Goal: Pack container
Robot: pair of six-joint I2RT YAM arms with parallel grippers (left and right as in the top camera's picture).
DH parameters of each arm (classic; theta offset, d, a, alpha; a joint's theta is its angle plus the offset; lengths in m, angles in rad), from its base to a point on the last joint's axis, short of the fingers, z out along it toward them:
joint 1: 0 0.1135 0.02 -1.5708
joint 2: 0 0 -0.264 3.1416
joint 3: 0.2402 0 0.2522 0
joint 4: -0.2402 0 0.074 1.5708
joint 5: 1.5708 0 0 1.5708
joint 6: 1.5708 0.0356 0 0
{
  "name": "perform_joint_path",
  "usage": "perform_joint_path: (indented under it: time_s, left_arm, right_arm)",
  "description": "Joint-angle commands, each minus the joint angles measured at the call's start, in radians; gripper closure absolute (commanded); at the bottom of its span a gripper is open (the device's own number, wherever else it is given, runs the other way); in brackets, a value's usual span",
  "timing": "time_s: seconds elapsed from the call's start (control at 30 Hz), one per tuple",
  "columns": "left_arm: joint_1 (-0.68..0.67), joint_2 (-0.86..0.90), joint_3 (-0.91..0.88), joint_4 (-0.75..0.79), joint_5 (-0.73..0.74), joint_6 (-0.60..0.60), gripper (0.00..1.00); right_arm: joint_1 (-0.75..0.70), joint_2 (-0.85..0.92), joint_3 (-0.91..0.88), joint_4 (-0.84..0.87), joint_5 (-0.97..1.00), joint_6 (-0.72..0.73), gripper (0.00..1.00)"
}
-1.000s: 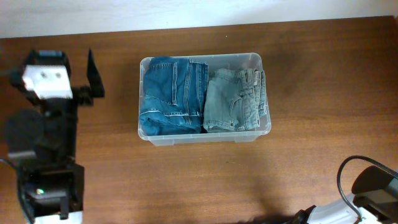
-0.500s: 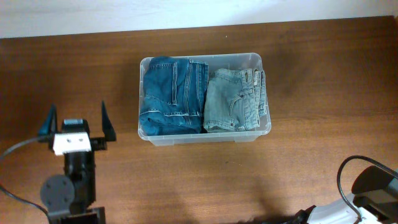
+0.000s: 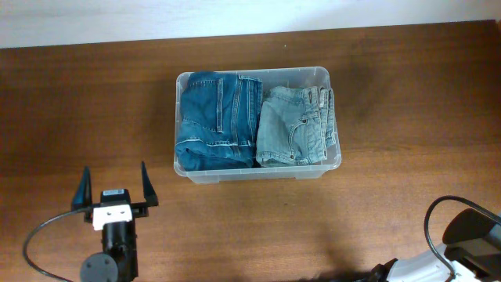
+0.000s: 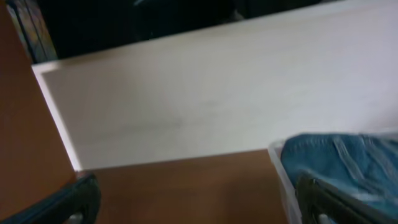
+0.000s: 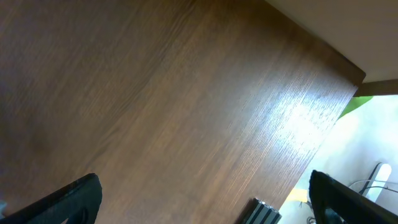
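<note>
The container (image 3: pixel 258 175) sits on the brown wooden counter (image 3: pixel 391 94), about midway across and nearer the far edge, with its long sides running left to right. Inside it, two folded pairs of jeans lie side by side. The dark blue jeans (image 3: pixel 215 121) fill the left half and the light blue jeans (image 3: pixel 296 125) fill the right half. The two touch along the middle, and both reach about up to the rim. The left tool (image 3: pixel 114 176) is over bare counter near the front edge, well apart from the container and to its front left, pointing toward the far side. Its black fingers (image 3: pixel 146 184) stand wide apart with nothing between them. In the left wrist view those fingers show at the two lower corners. The container's far left corner, with a piece of the dark blue jeans behind its clear wall, shows at lower right, and a pale wall (image 4: pixel 217 93) rises beyond the counter. The right tool (image 5: pixel 202 196) shows only in the right wrist view, with its fingers spread to the two lower corners, nothing held and bare wood grain beneath. In the overhead view, part of the right arm (image 3: pixel 470 235) and a black cable (image 3: pixel 432 223) lie at the bottom right corner, well apart from the container.
</note>
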Motion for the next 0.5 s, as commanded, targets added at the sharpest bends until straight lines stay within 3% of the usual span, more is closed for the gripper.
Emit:
perform_joint_path:
  time_s: [0.0, 0.17, 0.47]
  left_arm:
    - [0.006, -0.047, -0.06, 0.0, -0.011, 0.002, 0.0]
    - [0.005, -0.085, -0.111, -0.008, -0.018, 0.002, 0.0]
    - [0.005, -0.196, -0.127, -0.219, -0.018, 0.002, 0.0]
  right_arm:
    - [-0.002, -0.018, -0.003, -0.006, 0.013, 0.0, 0.02]
    - [-0.002, -0.018, -0.003, -0.006, 0.013, 0.0, 0.02]
    - [-0.002, -0.018, -0.003, -0.006, 0.013, -0.001, 0.02]
